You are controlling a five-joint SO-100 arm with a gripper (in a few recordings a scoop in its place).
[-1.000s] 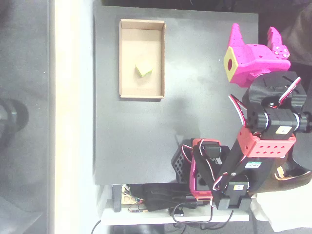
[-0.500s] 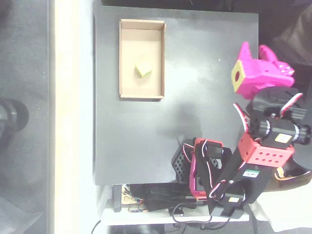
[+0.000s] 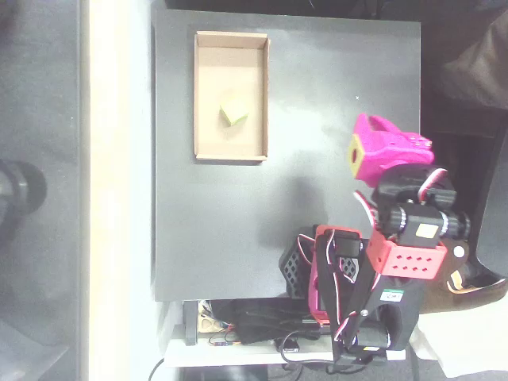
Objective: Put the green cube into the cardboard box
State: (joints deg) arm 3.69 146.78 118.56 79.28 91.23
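Seen from overhead: a black matte table (image 3: 317, 79), with a pale strip of floor (image 3: 119, 190) along its left edge and dark grey ground further left. Near the table's upper left corner, the cardboard box (image 3: 231, 151), lying flat. Inside it, about in the middle of the tan floor, the green cube (image 3: 233, 112), resting a little turned. Well apart, at the right side of the table, the magenta gripper (image 3: 373, 131); cannot tell whether parted or closed, nothing visibly held. Below the table edge, a tangle of black cables (image 3: 262, 325).
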